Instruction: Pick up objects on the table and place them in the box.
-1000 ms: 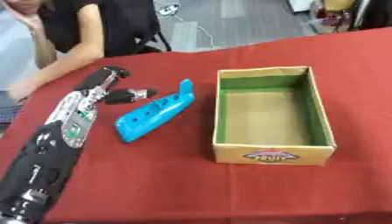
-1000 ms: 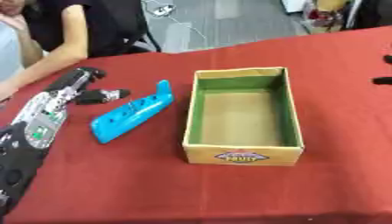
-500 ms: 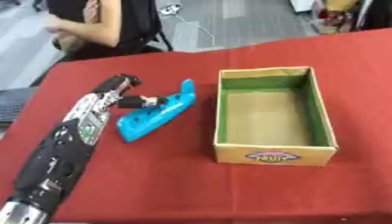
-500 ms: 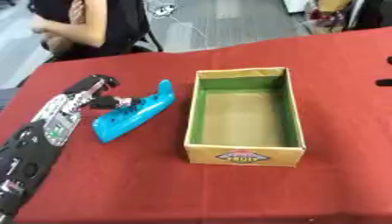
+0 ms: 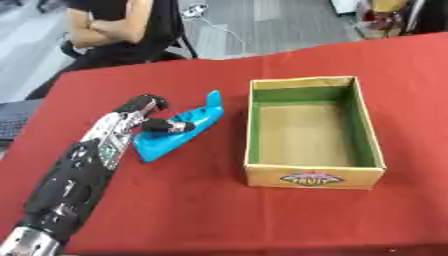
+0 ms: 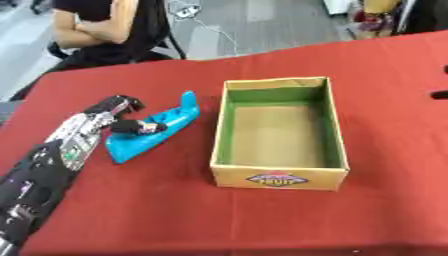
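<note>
Reaching in from the near left corner, the black and silver left arm, laid diagonally over the red cloth of the table [image 5: 201, 205]. At its tip, the left hand [image 5: 145, 114], dark fingers still off the far left side of the blue object [image 5: 181, 131], thumb pressed against its top face; closing on it, though not yet lifted. Blue object: smooth glossy plastic, long and tapered, flat on the cloth, wide blunt end toward the near left, narrow upturned tip pointing far right. Just beside that tip, a narrow strip of bare red cloth, then the left wall of the box [image 5: 311, 129]. Box: open-topped cardboard, rectangular, long axis running near to far, green lining on the inner walls, plain brown floor, a printed label on the near outer face. Nothing inside. Broad bare cloth near the box and along the near edge; more to its right, out to the table's far right edge. Only a dark sliver of the right hand [image 6: 442, 87] at the right edge of the right eye view, fingers impossible to judge.
</note>
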Robot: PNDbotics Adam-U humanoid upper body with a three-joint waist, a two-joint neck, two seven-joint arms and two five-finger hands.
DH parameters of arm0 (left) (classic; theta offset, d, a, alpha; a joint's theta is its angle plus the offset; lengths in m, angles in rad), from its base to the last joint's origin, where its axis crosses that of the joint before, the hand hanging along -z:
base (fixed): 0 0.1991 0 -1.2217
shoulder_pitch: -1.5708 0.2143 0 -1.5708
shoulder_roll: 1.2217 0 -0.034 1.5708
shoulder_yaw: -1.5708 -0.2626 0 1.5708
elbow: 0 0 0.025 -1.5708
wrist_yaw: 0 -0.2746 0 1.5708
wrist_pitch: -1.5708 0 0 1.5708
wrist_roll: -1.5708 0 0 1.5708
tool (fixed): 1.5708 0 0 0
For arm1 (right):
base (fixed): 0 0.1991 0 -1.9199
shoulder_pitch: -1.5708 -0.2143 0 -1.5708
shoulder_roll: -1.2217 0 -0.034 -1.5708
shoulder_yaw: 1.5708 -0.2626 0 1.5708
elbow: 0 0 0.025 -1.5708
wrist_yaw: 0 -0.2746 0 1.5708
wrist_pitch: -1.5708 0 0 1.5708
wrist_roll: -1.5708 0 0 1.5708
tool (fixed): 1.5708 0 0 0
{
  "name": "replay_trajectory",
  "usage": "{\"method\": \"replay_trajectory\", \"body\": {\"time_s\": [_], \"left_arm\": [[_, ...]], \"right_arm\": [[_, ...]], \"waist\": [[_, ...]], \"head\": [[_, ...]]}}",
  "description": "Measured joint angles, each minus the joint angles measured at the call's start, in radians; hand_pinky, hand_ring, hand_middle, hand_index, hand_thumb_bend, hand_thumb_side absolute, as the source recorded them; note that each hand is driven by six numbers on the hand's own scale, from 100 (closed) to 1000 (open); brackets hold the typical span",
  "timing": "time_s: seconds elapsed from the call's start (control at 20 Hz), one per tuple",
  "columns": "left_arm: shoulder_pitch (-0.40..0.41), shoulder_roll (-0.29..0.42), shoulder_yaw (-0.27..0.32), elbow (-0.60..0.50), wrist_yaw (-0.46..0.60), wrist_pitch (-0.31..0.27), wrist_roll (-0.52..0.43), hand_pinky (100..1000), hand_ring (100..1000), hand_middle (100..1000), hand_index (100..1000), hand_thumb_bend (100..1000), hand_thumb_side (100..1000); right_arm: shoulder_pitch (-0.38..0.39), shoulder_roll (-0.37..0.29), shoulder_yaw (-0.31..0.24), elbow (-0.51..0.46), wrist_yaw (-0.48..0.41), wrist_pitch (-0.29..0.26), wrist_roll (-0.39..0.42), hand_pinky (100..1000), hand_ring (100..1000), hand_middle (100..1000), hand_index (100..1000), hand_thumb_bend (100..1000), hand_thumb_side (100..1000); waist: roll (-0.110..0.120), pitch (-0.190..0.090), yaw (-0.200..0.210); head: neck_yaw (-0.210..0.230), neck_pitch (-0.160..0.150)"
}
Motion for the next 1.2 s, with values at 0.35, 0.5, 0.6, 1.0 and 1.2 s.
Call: {"method": "replay_trajectory", "body": {"time_s": [0.35,0.5,0.6,1.0,1.2], "left_arm": [[0.001,0.003,-0.031,0.003,0.009,-0.025,-0.058,712,725,725,820,1000,692],[-0.008,0.022,-0.05,0.012,0.009,-0.042,-0.107,701,694,700,799,1000,664],[-0.014,0.035,-0.061,0.018,0.009,-0.05,-0.142,668,656,669,781,1000,646],[-0.021,0.046,-0.081,0.018,-0.063,-0.05,-0.175,424,440,473,592,728,469],[-0.021,0.046,-0.083,0.012,-0.116,-0.031,-0.149,291,310,367,481,382,347]], "right_arm": [[0.0,0.0,0.0,0.0,0.0,0.0,0.0,673,906,951,1000,466,1000],[0.0,0.0,0.002,0.0,0.0,0.0,0.001,673,906,951,1000,465,1000],[0.0,0.0,0.003,0.0,0.0,0.0,0.001,673,906,951,1000,465,1000],[0.0,0.001,0.005,0.0,0.0,0.0,0.001,673,906,951,1000,465,1000],[0.0,0.001,0.006,0.0,0.0,0.0,0.001,673,906,951,1000,465,1000]], "waist": [[0.0,0.0,-0.001],[0.001,0.0,-0.005],[0.002,-0.001,-0.006],[0.003,-0.002,-0.007],[0.003,-0.003,-0.007]], "head": [[0.005,0.0],[0.008,0.0],[0.008,0.0],[0.008,0.0],[0.008,0.0]]}}
